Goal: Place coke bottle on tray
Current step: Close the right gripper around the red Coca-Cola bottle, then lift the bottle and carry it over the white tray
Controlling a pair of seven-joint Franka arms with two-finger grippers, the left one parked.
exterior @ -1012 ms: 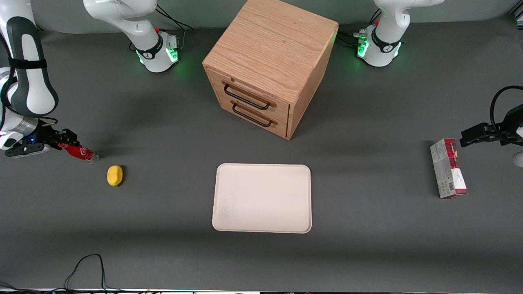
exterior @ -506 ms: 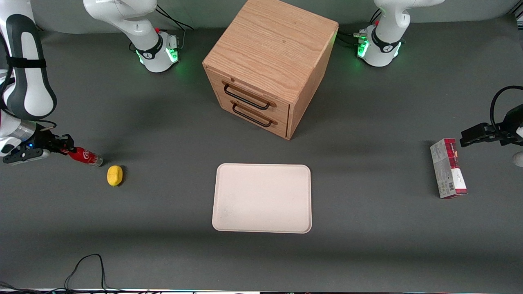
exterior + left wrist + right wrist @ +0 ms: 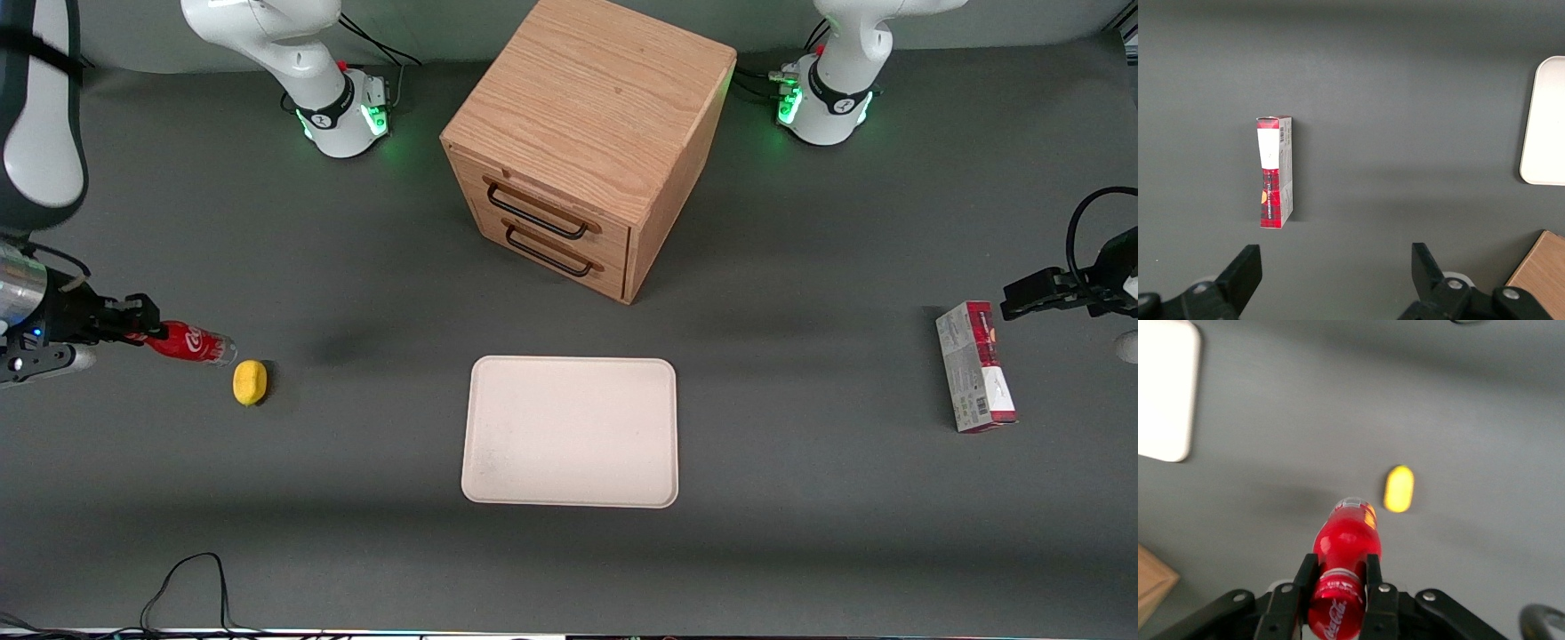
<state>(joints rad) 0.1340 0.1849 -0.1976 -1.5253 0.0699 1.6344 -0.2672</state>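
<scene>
My right gripper (image 3: 133, 324) is shut on the cap end of the coke bottle (image 3: 191, 343), a slim red bottle with a white script logo. It holds the bottle hanging about straight down, lifted off the table at the working arm's end. In the right wrist view the two fingers (image 3: 1373, 577) clamp the neck of the bottle (image 3: 1345, 547), and its clear base points away from the gripper (image 3: 1338, 581). The cream tray (image 3: 570, 431) lies flat in the middle of the table, nearer the front camera than the cabinet. A corner of it shows in the right wrist view (image 3: 1165, 393).
A yellow lemon-like object (image 3: 250, 382) lies on the table just under and beside the bottle's base. A wooden two-drawer cabinet (image 3: 587, 142) stands mid-table. A red-and-grey carton (image 3: 975, 366) lies toward the parked arm's end. A black cable (image 3: 182, 587) loops at the front edge.
The gripper has lifted the bottle off the table and carried it a little toward the lemon and tray. The bottle hangs about straight down.
</scene>
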